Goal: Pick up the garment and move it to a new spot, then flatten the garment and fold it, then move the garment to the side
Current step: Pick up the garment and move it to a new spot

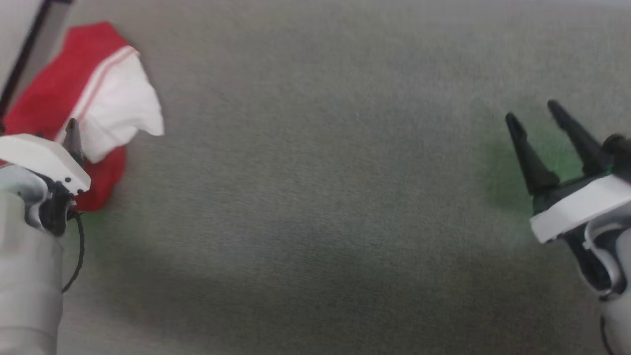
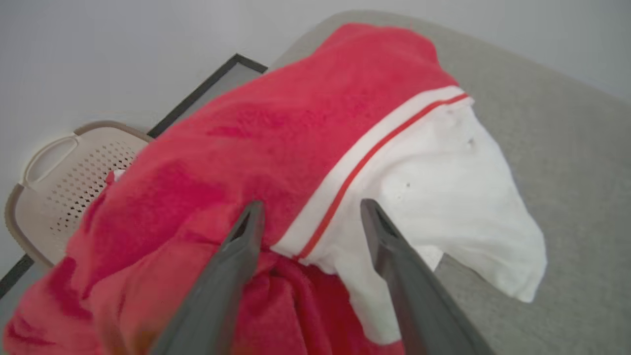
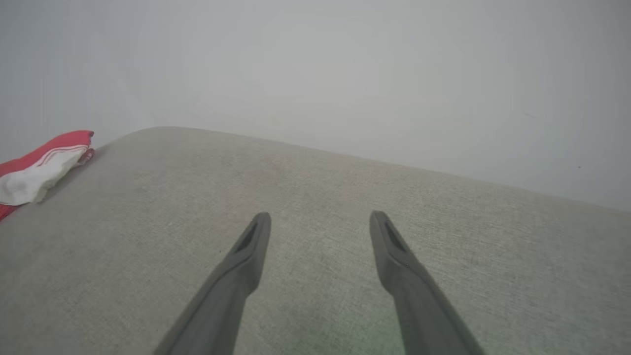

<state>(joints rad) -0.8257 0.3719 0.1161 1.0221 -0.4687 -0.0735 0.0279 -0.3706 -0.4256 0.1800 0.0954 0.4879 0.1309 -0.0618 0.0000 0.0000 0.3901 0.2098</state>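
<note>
The garment (image 1: 74, 93) is lying bunched at the far-left corner of the surface (image 1: 320, 172), the left gripper (image 2: 311, 204) hovering wide open over it, likely to grab it, while the right gripper (image 1: 531, 111) is idling, also open and empty, near the right edge.

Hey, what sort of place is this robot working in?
Probably an indoor laundry-folding station: a grey fabric-covered surface, a bunched red-and-white garment on it, and a perforated beige basket past its edge.
</note>
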